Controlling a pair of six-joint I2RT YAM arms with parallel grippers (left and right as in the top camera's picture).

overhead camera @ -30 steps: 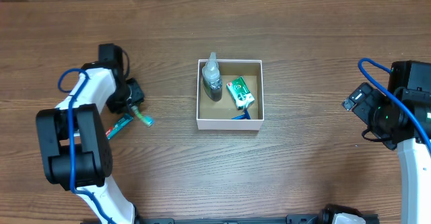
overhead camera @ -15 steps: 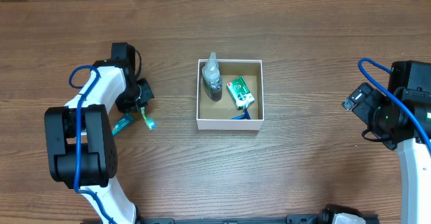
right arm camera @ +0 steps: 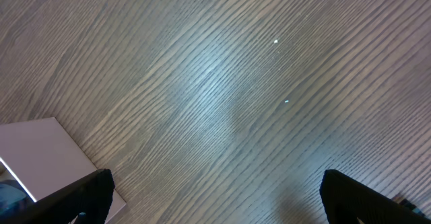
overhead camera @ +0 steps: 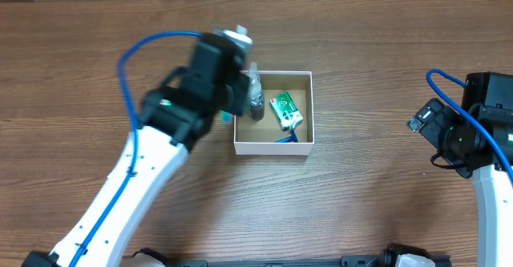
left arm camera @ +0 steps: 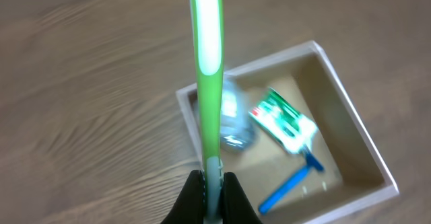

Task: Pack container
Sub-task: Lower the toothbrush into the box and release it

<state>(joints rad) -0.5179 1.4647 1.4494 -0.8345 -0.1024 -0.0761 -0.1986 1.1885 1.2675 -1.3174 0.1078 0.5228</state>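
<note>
The container [overhead camera: 272, 147] is a small white box with a brown inside, at the table's middle. It holds a clear spray bottle [overhead camera: 253, 95], a green pack [overhead camera: 286, 111] and a blue razor [overhead camera: 285, 139]. My left gripper [overhead camera: 231, 100] hangs over the box's left wall, shut on a green toothbrush [left arm camera: 205, 49]. In the left wrist view the toothbrush points over the box [left arm camera: 350, 109], with the bottle [left arm camera: 236, 120], pack [left arm camera: 283, 120] and razor [left arm camera: 289, 183] below. My right gripper [right arm camera: 215, 190] is open and empty over bare table, far right of the box.
The right arm [overhead camera: 473, 139] stands at the table's right edge. A corner of the box [right arm camera: 40, 150] shows at the lower left of the right wrist view. The left arm [overhead camera: 136, 187] lies across the table's left front.
My left gripper has lifted the green toothbrush from the table's left side and carried it right to the box's left wall. The right arm has not moved.
</note>
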